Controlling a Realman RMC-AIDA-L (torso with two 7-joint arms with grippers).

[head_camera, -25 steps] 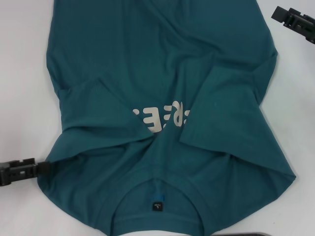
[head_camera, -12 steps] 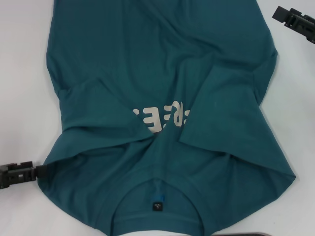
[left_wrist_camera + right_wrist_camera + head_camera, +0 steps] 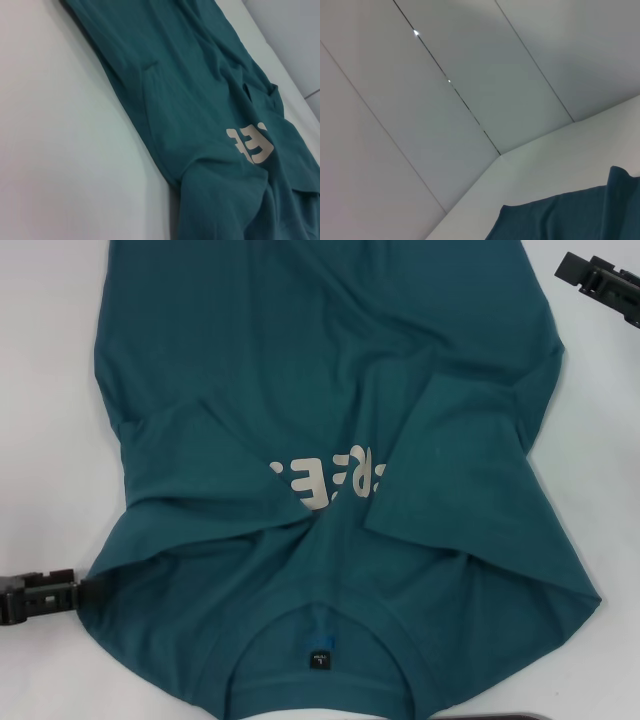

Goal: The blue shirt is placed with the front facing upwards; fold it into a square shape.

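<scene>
Nearest, at the bottom edge of the head view: a sliver of dark rounded object (image 3: 510, 716), partly cut off, just beside the shirt's near hem of the shoulder area. Above it, blue shirt (image 3: 330, 440) spread flat on white table (image 3: 50, 440), collar (image 3: 318, 625) toward the robot, small dark neck label (image 3: 318, 656) inside it. Both sleeves folded inward over the chest: the right one a broad flap (image 3: 450, 470) covering the end of the pale lettering (image 3: 325, 480), the left one covering the other end, so only the middle letters showing. Creases running from the left shoulder toward the chest.

At the near left, left gripper (image 3: 82, 591) low over the table, tips touching or just beside the shirt's shoulder edge; whether parted or closed, and whether any cloth held, cannot tell. From the left wrist view, the shirt's side edge and folded sleeve lying along bare table, lettering partly seen.

Farther off, body of the shirt running out of view at the top. At the far right, right gripper (image 3: 566, 267) above bare table, well apart from the cloth, holding nothing; finger spread cannot tell. Right wrist view: shirt corner, table edge, pale panelled wall (image 3: 445, 100).
</scene>
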